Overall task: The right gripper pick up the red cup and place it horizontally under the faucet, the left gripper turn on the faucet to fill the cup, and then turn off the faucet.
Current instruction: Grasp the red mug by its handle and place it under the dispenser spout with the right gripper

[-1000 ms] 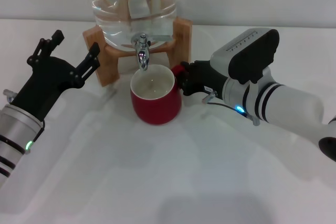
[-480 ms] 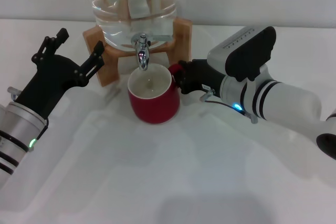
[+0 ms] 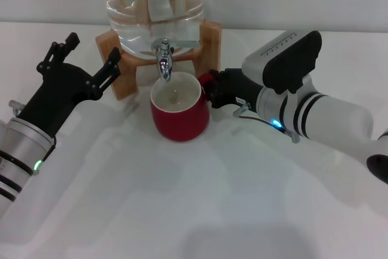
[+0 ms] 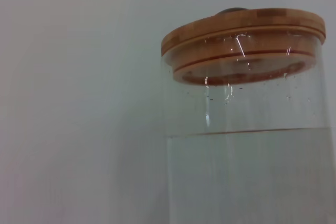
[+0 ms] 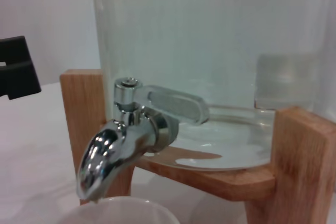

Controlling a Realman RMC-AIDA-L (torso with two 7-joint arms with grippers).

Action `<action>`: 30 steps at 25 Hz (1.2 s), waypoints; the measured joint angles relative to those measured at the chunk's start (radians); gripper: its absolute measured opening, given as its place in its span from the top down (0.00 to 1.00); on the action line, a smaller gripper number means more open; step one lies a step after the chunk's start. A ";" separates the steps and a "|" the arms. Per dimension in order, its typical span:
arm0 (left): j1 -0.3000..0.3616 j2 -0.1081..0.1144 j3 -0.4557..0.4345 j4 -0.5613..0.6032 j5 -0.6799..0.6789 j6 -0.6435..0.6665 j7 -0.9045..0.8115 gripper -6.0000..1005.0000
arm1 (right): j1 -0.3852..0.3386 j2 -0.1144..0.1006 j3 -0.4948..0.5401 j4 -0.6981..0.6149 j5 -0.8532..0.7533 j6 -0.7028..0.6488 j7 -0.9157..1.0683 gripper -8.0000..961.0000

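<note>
- The right gripper (image 3: 213,91) reaches in from the right, and its black fingers are clamped on the loop handle at the right side of the red cup (image 3: 179,113).
- The red cup stands upright on the white table (image 3: 200,210), mouth up, white inside showing, directly below the spout of the faucet (image 3: 163,60).
- In the right wrist view, the faucet (image 5: 128,135) spout points down over the pale cup rim (image 5: 118,209) at the picture's lower edge; no stream of water is visible from it.
- The faucet is fitted to the front of the clear water jug (image 3: 151,4), which sits in a wooden stand (image 3: 209,37) at the far side of the table.
- The left gripper (image 3: 85,59) hovers to the left of the stand with its two fingers spread wide apart, holding nothing; one fingertip is near the stand's left post, though contact cannot be judged.
- The left wrist view shows the upper part of the jug (image 4: 247,156), partly filled with water, capped by a wooden lid (image 4: 244,27).
</note>
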 joint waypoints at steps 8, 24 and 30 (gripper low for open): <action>-0.002 0.000 0.000 0.000 0.000 0.000 0.000 0.13 | -0.001 0.000 -0.003 0.005 -0.007 -0.004 -0.004 0.79; -0.002 0.000 0.000 0.000 0.000 0.000 0.000 0.13 | -0.007 0.000 -0.005 0.000 -0.009 -0.016 -0.006 0.66; -0.002 0.000 0.000 0.000 0.000 0.000 0.000 0.13 | -0.015 0.000 -0.006 -0.002 -0.009 -0.020 -0.006 0.65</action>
